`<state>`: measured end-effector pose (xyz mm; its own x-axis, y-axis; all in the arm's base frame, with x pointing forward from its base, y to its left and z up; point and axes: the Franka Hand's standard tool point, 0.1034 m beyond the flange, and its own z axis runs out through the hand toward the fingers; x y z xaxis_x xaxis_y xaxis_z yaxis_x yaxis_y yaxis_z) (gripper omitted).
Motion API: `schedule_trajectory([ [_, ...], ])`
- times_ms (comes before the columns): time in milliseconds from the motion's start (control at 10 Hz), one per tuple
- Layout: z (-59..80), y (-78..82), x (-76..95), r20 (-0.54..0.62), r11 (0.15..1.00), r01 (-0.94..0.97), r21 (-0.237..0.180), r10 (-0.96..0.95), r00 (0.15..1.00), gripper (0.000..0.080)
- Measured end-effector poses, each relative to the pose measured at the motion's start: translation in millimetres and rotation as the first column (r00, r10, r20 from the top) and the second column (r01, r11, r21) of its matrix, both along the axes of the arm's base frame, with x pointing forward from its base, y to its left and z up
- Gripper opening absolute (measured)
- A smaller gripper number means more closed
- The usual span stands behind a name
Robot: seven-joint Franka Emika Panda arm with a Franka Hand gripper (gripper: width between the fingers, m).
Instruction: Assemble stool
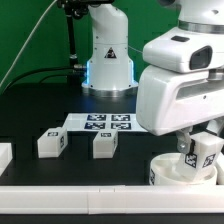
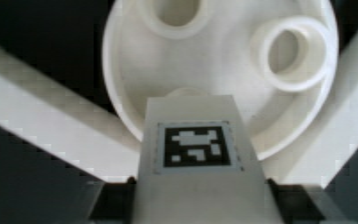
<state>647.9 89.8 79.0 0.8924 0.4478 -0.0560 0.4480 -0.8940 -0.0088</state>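
Note:
My gripper [image 1: 199,158] is shut on a white tagged stool leg [image 1: 203,152] and holds it at a tilt just above the round white seat [image 1: 170,170] at the exterior view's lower right. In the wrist view the leg [image 2: 197,140] runs down between my fingers [image 2: 119,200], with the seat [image 2: 229,60] and its round sockets behind it. Two more tagged legs [image 1: 52,143] [image 1: 104,145] lie on the black table to the exterior view's left.
The marker board [image 1: 100,123] lies flat behind the loose legs. A white border block [image 1: 5,157] sits at the left edge and a white rail [image 1: 70,195] runs along the front. The robot base [image 1: 108,60] stands at the back.

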Motion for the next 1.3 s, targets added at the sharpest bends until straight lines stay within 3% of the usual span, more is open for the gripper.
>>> schedule_trajectory([
  [300,-0.2,1.1,0.0,0.004,0.973,0.231,-0.004,-0.231,0.973,0.0337],
  [400,-1.1,1.5,2.8,0.020,0.922,0.387,0.018,-0.387,0.922,0.0337],
  [600,-1.7,3.2,3.8,0.029,0.766,0.641,0.056,-0.643,0.766,0.0337],
  [800,-2.1,4.0,3.1,-0.027,0.492,0.868,0.066,-0.869,0.494,0.0337],
  [1300,-2.2,3.1,1.5,-0.067,0.094,0.995,0.037,-0.993,0.096,0.0337],
])
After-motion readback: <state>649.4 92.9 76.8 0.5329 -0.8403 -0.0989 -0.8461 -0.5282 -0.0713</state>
